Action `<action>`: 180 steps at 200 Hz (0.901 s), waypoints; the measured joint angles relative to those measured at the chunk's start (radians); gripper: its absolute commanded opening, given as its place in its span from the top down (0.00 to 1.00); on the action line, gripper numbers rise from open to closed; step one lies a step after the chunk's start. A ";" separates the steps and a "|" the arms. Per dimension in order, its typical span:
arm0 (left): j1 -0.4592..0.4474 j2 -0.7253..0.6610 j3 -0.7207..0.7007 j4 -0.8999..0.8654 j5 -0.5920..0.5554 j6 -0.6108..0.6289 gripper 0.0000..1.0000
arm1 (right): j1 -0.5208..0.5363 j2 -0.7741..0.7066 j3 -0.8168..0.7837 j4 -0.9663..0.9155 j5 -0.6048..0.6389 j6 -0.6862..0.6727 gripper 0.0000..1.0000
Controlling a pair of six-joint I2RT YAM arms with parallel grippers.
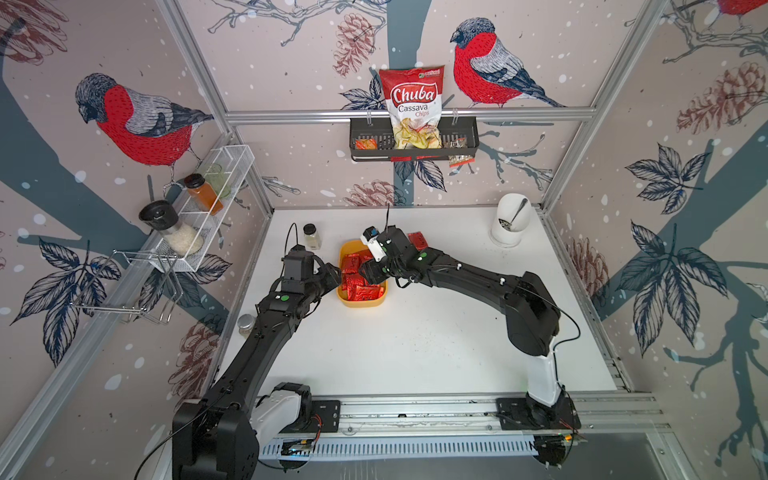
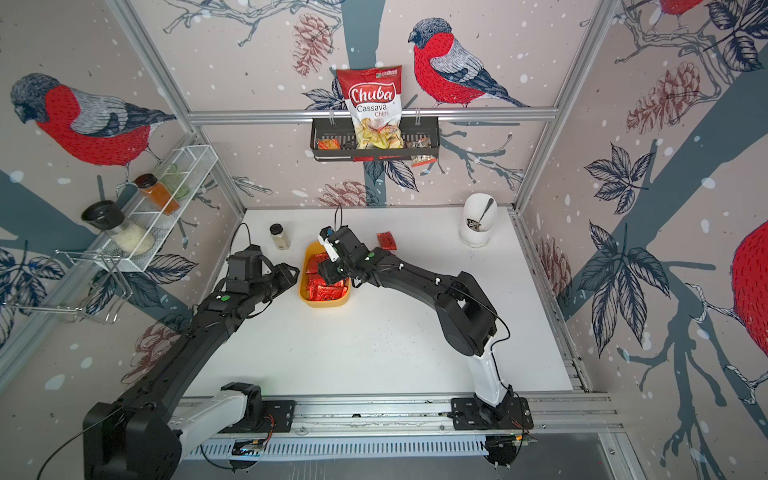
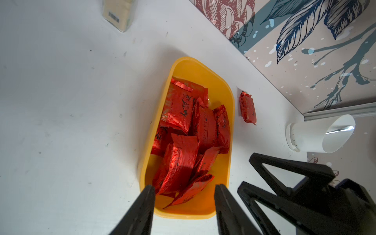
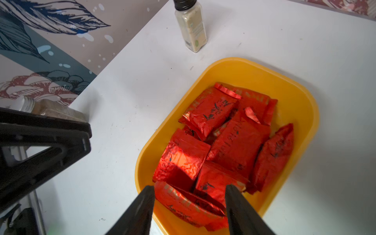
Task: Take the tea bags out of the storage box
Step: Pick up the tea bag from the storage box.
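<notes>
The storage box (image 1: 362,306) (image 2: 326,304) is a yellow-orange tub on the white table, left of centre. Several red foil tea bags (image 3: 183,158) (image 4: 234,142) lie piled in it. One more tea bag (image 2: 386,240) (image 3: 247,107) lies on the table just beyond the box. My left gripper (image 1: 338,276) (image 3: 185,189) stands open over the box's left side, nothing between its fingers. My right gripper (image 1: 368,270) (image 4: 190,188) hangs over the pile, open, its fingers on either side of a tea bag at the box's end.
A spice jar (image 1: 311,236) (image 4: 192,30) stands behind the box, and a small metal-lidded jar (image 1: 246,325) sits by the left arm. A white utensil holder (image 1: 509,226) stands at the back right. A black basket (image 1: 413,143) and a wire rack (image 1: 199,208) hang on the walls.
</notes>
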 measured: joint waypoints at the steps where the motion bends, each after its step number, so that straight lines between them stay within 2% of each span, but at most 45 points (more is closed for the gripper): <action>1: 0.005 -0.004 -0.004 -0.001 0.002 -0.002 0.46 | 0.001 0.005 0.006 -0.003 0.000 -0.005 0.40; 51: 0.098 -0.114 -0.120 -0.026 0.082 -0.007 0.45 | 0.011 0.123 0.157 -0.117 0.038 -0.125 0.45; 104: 0.104 -0.149 -0.188 -0.033 0.147 -0.008 0.44 | 0.030 0.129 0.148 -0.188 -0.013 -0.211 0.48; 180: 0.104 -0.150 -0.210 -0.010 0.183 -0.008 0.44 | 0.042 0.157 0.172 -0.221 -0.056 -0.247 0.48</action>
